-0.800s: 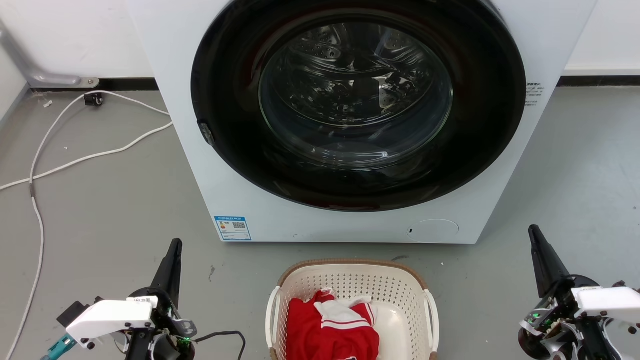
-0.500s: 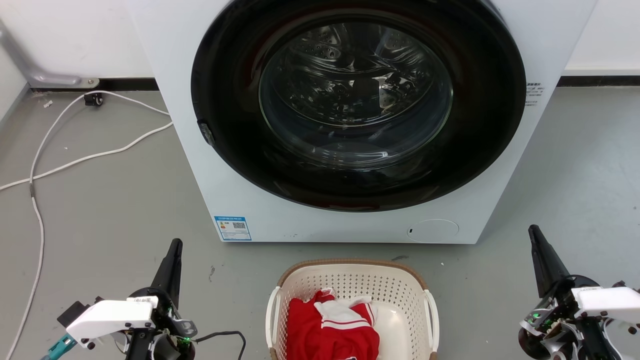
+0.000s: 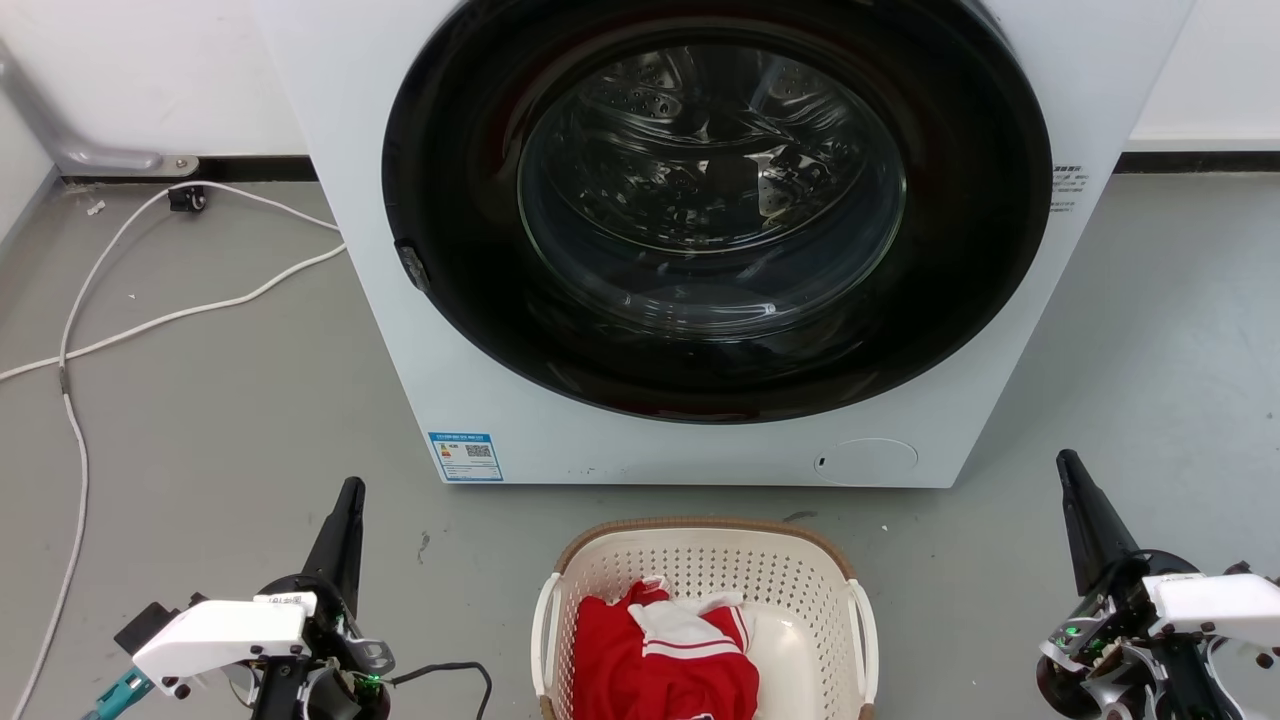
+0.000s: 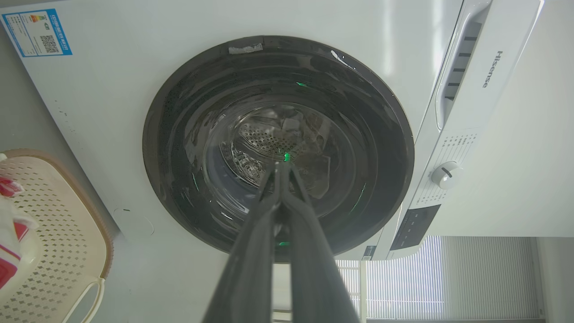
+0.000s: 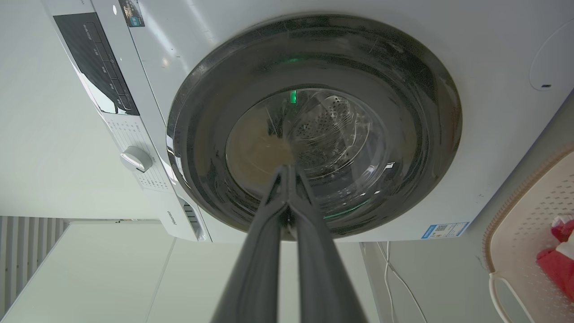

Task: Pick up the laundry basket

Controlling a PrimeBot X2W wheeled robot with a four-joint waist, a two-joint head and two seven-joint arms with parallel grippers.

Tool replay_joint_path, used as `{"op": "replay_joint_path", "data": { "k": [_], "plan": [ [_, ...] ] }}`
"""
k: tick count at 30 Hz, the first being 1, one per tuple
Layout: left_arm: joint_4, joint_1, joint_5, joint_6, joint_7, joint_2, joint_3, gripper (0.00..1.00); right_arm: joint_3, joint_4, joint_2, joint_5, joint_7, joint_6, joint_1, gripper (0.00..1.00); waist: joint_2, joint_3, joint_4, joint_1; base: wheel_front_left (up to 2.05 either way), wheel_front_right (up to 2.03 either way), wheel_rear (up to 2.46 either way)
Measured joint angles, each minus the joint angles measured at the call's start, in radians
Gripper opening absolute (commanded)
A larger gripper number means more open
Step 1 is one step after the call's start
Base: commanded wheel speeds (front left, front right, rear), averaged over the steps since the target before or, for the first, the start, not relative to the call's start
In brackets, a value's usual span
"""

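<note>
The laundry basket (image 3: 700, 526) sits on the grey floor (image 3: 220, 420), low in the middle of my head view, just in front of the white washing machine (image 3: 370, 300). It has red and white clothes (image 3: 660, 670) in it. My left gripper (image 3: 351, 490) is off to its left side and my right gripper (image 3: 1068, 465) is off to its right side. Neither touches it. Each one has its two fingers pressed together with nothing between them, pointing at the machine's round door (image 3: 700, 385).

Left gripper (image 3: 351, 492): long dark fingers are tapering to a slim point.
Right gripper (image 3: 1066, 460): is showing the same black tapered shape.
Wrist shells (image 3: 220, 630): white moulded plastic is carrying small dark screws.
Cable (image 3: 455, 668): a thin black lead is curling by the left wrist.
Lights (image 3: 1071, 632): green lamps are glowing at both wrists.
</note>
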Motion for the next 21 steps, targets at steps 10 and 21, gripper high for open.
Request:
{"op": "replay_joint_path", "data": {
  "k": [10,21],
  "plan": [
    [0.037,0.041,0.0,0.002,-0.005,-0.008,-0.005,1.0,0.005,0.038,0.006,-0.001,-0.006,-0.002,0.044,1.0,0.0,0.0,0.0,0.0,0.0,0.0,0.0],
    [-0.003,0.055,0.025,0.002,-0.059,-0.008,-0.015,1.0,0.014,0.022,0.006,-0.039,-0.059,-0.002,0.047,1.0,0.0,0.0,-0.001,0.0,0.0,0.0,0.0]
  ]
}}
